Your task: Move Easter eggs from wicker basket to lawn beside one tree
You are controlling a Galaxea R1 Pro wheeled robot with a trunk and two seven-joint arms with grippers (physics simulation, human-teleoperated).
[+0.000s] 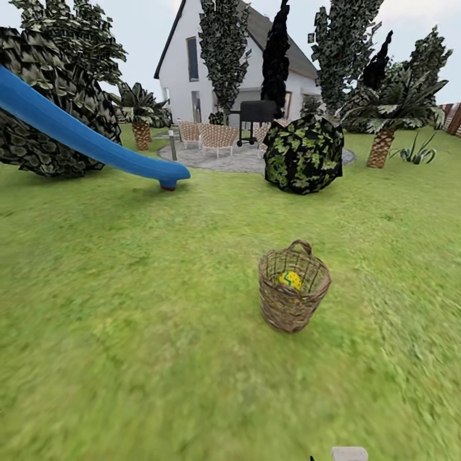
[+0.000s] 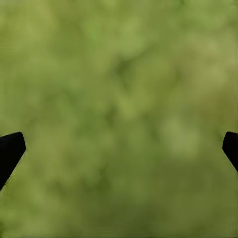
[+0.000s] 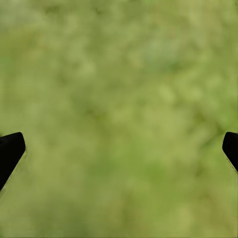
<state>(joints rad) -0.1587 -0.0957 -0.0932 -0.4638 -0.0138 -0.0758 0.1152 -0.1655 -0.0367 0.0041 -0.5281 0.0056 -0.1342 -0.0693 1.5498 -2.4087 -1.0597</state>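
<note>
Grass of the lawn [image 1: 160,358] lies nearest to the head camera, green and a little patchy, and it stretches over the whole foreground. At the very lower edge of this view a small grey part of the robot [image 1: 349,454] shows.

On the lawn, a little right of the middle, stands the wicker basket [image 1: 293,296], upright, brown, with a see-through weave and a small loop handle at the far rim. Inside it one Easter egg [image 1: 290,279] is visible, yellow with blue marks; whether more eggs lie in the basket I cannot tell.

Further away, on the left, a blue slide [image 1: 83,137] comes down to the grass in front of a big dark bush [image 1: 51,109]. Behind the basket, well apart from it, is a round green bush [image 1: 303,153]. Behind that lies a paved patio with wicker chairs [image 1: 208,137] and a black grill [image 1: 256,115], then the white house [image 1: 182,70]. Tall trees with mottled leaves [image 1: 224,51] and a black tree [image 1: 276,54] stand before the house. A palm [image 1: 382,144] stands at the right.

In the left wrist view the left gripper [image 2: 119,148] has its jaws wide apart, with only blurred grass between the dark fingertips [image 2: 10,151]. In the right wrist view the right gripper [image 3: 119,148] is the same: jaws spread, nothing held, fingertips [image 3: 10,151] over blurred grass.
</note>
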